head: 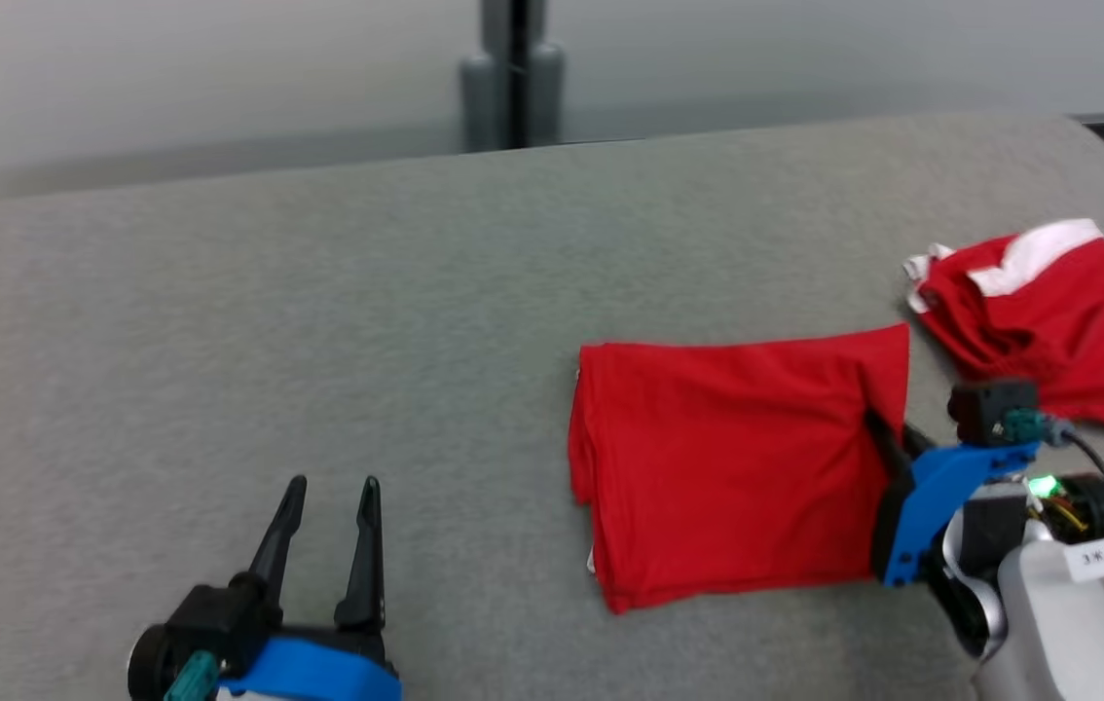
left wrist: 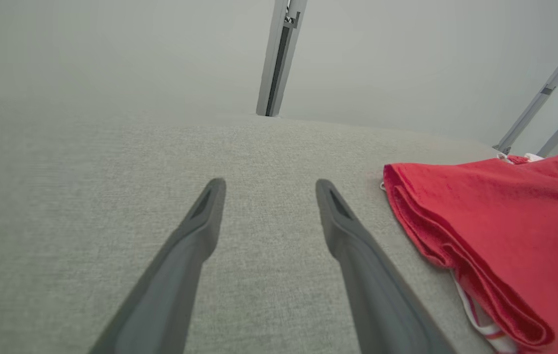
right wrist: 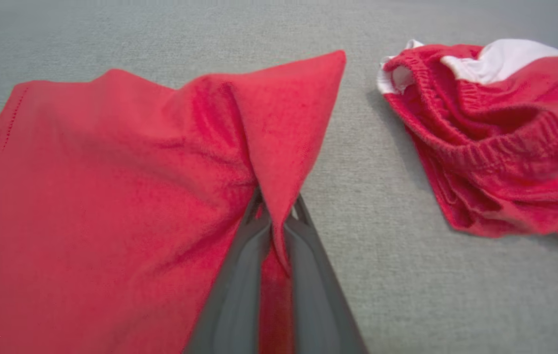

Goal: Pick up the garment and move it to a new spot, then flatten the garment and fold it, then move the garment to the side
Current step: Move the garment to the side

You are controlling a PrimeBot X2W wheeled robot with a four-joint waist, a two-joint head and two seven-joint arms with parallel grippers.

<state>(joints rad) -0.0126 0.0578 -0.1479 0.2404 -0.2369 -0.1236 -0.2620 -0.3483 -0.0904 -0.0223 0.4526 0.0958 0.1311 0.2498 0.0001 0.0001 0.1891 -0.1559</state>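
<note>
Surface: grey felt-like tabletop, wide, with a rounded far-right corner. A plain pale wall stands behind it. A dark upright post in grey casing stands just past the far edge, roughly centre. The left wrist view also picks up two slanted metal struts at the far right.

The folded red garment lies right of centre on the near half of the tabletop. It is a rough rectangle with layers stacked along its left and near edges and a bit of white trim at the near-left corner.

Right gripper: jaws clamped tight on the garment's right edge. The cloth is pinched between the fingers and drawn up into a ridge, and the far-right corner stands in a peak off the surface.

Left gripper: near left, jaws spread wide with nothing between them, over bare tabletop and well apart from the garment. The tips don't touch the surface.

A crumpled red garment with a white band sits far right by the table's edge. A strip of grey shows between it and the folded one.
</note>
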